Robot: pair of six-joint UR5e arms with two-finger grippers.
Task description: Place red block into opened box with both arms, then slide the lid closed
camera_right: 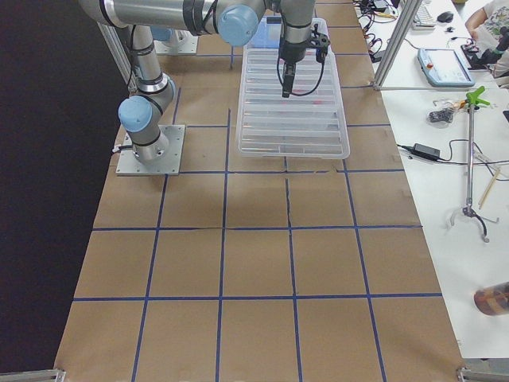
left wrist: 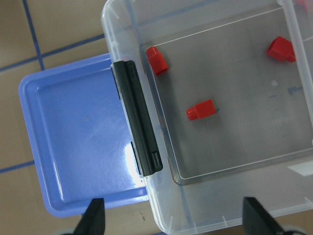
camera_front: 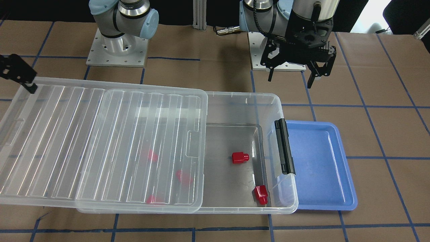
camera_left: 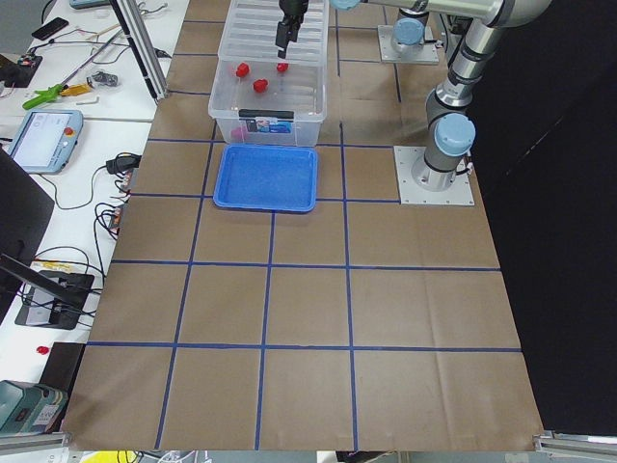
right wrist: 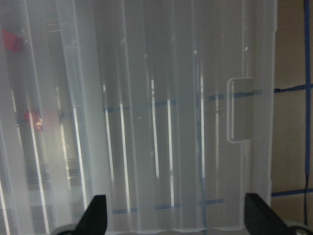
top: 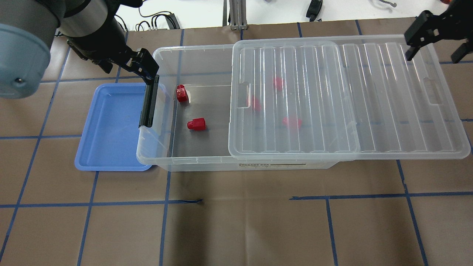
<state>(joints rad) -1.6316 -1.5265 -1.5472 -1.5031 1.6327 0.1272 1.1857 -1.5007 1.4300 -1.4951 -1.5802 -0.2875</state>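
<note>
A shallow blue tray (camera_front: 319, 164) lies flat on the brown-papered, blue-taped table (camera_front: 386, 134), below the left claw (camera_front: 290, 82) and slightly forward of it.

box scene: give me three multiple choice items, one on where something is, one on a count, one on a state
1. Where does the blue tray lie relative to the box?
A) inside it
B) beside its black latch
C) stacked on top of it

2. How many red blocks lie in the uncovered part of the box?
A) two
B) none
C) four

3. What state is the lid in?
A) fully closed
B) slid partly aside
C) lying on the table, off the box

Answers:
1 B, the tray sits just past the latch end.
2 A, one block lies mid-floor and another lies in the corner by the latch-end wall.
3 B, the lid covers one end of the box while the latch end is open.
</note>
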